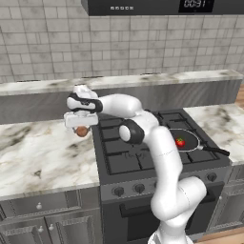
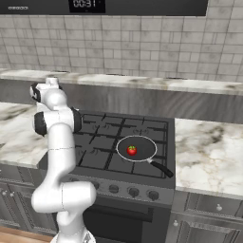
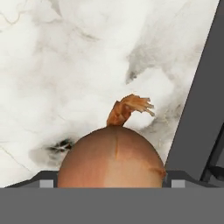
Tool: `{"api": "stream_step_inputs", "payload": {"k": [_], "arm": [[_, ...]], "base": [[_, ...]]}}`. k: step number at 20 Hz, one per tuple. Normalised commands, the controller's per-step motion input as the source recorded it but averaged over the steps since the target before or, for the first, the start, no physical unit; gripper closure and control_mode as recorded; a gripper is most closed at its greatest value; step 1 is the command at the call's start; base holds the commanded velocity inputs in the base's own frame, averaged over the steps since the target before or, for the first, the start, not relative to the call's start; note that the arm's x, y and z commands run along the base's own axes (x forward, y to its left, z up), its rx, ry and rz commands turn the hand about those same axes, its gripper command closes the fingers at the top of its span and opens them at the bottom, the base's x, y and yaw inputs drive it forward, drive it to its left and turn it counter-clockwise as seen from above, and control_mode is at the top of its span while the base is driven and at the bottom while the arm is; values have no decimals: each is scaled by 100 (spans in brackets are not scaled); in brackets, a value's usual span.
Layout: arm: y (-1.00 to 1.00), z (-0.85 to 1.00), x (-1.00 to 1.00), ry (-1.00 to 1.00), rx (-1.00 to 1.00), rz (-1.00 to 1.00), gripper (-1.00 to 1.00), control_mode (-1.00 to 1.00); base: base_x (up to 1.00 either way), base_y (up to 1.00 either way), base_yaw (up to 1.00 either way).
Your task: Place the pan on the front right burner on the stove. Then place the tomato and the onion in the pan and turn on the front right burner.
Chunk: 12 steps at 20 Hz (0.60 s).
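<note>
Now tool (image 1: 82,129) grasping onion (image 1: 83,131), above counter (image 1: 43,152); pan (image 2: 136,148) handle toward front-right.

The onion's (image 3: 111,155) lower half is cut off in the hand view; the arm (image 1: 157,147) hides part of the stove (image 1: 133,157).

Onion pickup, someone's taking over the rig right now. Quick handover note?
Gripper: closed on the onion, held just above the marble counter left of the stove.
Pan: on the front right burner, handle pointing front right.
Tomato: in the pan.
Done: pan placed, tomato in.
Left: carry the onion over to the pan, release it, then turn on the front right burner. Which of the knobs controls it I cannot tell.
</note>
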Motion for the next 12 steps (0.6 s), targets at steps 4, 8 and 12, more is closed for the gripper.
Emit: {"api": "stream_step_inputs", "payload": {"k": [4, 8, 12], "arm": [[-29, 43, -43, 0, 0, 0, 100, -100], [-36, 30, -63, -1, 0, 0, 100, -100], [-39, 23, -70, -4, 0, 0, 100, -100]], "base": [[0, 0, 0], [0, 0, 0], [0, 0, 0]]}}
